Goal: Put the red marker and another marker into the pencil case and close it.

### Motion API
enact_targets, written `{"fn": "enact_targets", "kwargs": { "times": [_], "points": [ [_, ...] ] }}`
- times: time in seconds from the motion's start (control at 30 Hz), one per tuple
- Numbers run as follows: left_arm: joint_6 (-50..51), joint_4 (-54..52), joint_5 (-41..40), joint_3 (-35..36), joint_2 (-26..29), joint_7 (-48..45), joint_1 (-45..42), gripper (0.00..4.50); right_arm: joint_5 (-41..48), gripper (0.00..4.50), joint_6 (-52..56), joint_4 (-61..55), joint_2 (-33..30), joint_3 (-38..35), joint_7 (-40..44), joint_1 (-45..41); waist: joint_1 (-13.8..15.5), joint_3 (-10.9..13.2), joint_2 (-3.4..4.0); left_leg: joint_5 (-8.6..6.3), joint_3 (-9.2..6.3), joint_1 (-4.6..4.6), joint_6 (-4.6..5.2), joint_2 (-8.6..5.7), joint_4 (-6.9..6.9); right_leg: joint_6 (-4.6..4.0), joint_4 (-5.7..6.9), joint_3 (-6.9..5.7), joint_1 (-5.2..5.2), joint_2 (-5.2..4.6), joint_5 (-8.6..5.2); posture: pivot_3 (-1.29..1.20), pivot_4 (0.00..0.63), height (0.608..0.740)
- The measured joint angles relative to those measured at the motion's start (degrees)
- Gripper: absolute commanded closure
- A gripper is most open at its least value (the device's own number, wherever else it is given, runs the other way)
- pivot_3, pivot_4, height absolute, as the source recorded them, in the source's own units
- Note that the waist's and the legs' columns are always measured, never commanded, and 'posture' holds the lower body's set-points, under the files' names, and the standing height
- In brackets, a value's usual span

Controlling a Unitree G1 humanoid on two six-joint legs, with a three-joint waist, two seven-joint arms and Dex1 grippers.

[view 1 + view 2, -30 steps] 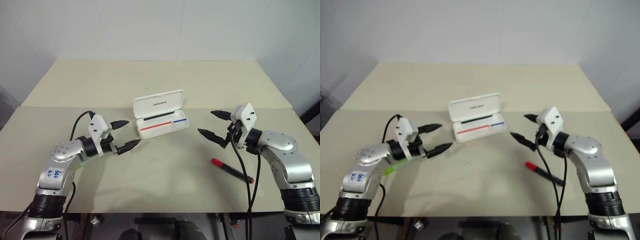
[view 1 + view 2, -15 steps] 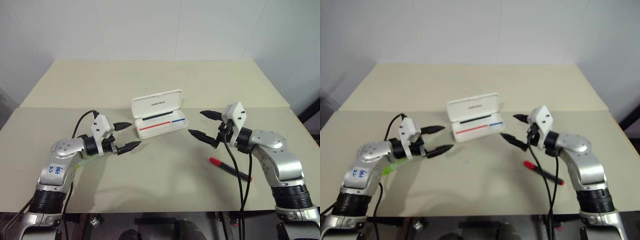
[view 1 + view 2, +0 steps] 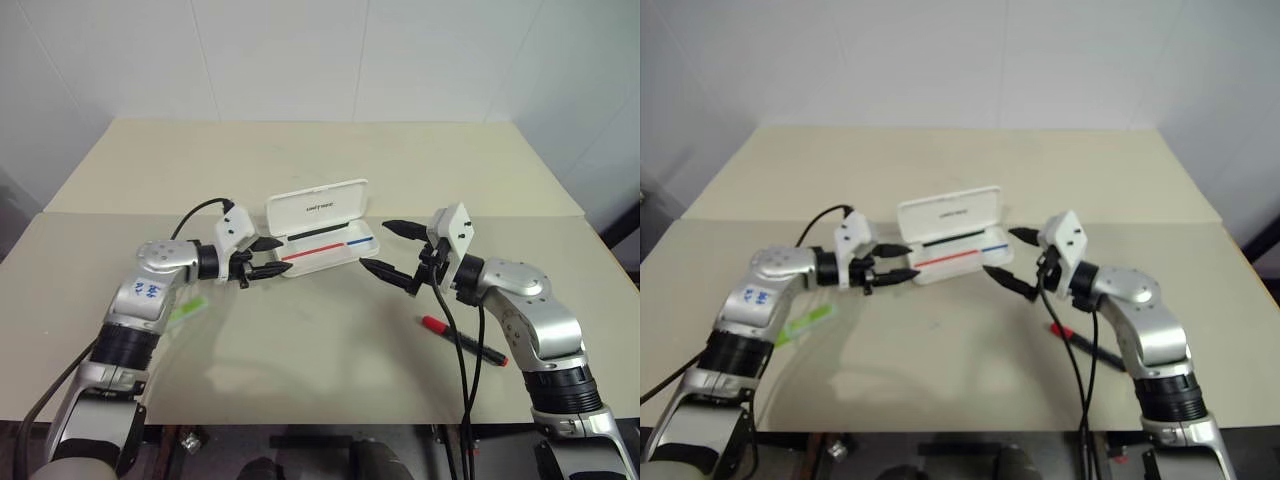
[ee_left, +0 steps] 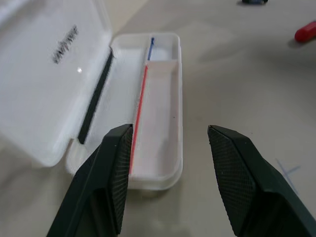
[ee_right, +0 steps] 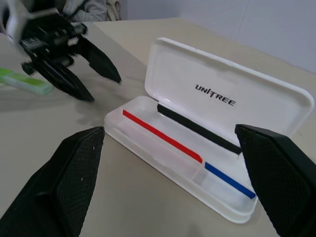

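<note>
Case (image 3: pixel 322 236) of white hard plastic was found open near the middle of the table (image 3: pixel 300 350), lid raised on its rear hinge, tray empty apart from a red, a blue and a black stripe. Neither marker had been loaded. The red marker (image 3: pixel 463 339) was lying flat on the table to the right of the case, well apart from it. The lime-green marker (image 3: pixel 186 312) was lying on the left, partly hidden beneath the left forearm.

The left gripper (image 3: pixel 267 257) was seen just beside the left end of the tray, fingers partly apart with nothing between them. The right gripper (image 3: pixel 382 247) was held near the right end of the case, fingers spread wide and empty.

Handling, as judged: the case appears rigid and light, likely to slide on the smooth table if pushed from one side, so it is best steadied at an end wall while the lid is pressed down. The red marker appears slim, stiff and smooth, prone to rolling; a pinch across the mid-barrel is advised. The green marker looks chunkier and easier to grip across its width.
</note>
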Motion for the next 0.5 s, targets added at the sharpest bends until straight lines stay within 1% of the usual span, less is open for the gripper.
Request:
{"fn": "enact_targets", "kwargs": {
  "times": [0.07,0.17,0.23,0.5],
  "points": [
    [0.1,2.8,1.8,-1.8,-0.5,-0.7,-2.7,1.98,0.1,0.0,0.4,-0.3,0.0,0.1,0.1,-0.1,0.0,0.0,0.0,0.0,0.0,-0.02,0.0,0.0,0.0,0.0,0.0,0.0,-0.02,0.01,0.0,0.0,0.15,0.74],
    [-0.2,5.8,6.6,-4.8,-0.6,-1.0,-7.0,1.98,0.3,0.0,1.1,-1.5,0.0,0.1,0.1,-0.1,0.0,0.0,0.0,0.0,0.01,-0.03,0.0,-0.02,0.0,0.0,-0.01,0.0,-0.03,0.02,0.0,0.0,0.15,0.74],
    [-0.4,7.5,7.7,-5.6,-1.0,-1.7,-8.7,1.98,0.4,0.0,1.5,-2.1,0.0,0.0,0.0,-0.1,-0.1,0.0,0.0,0.0,0.02,-0.02,0.0,-0.01,0.0,0.0,0.02,0.02,-0.03,0.03,0.0,0.0,0.15,0.74],
    [0.5,7.5,9.7,-8.0,-2.6,-5.9,-9.4,1.98,1.2,0.0,2.7,-4.6,0.0,-0.1,-1.0,1.2,-0.1,0.0,0.0,0.0,0.01,-0.03,0.0,0.01,0.0,0.0,0.05,0.03,-0.04,0.01,0.0,0.0,0.15,0.74]
  ]
}}
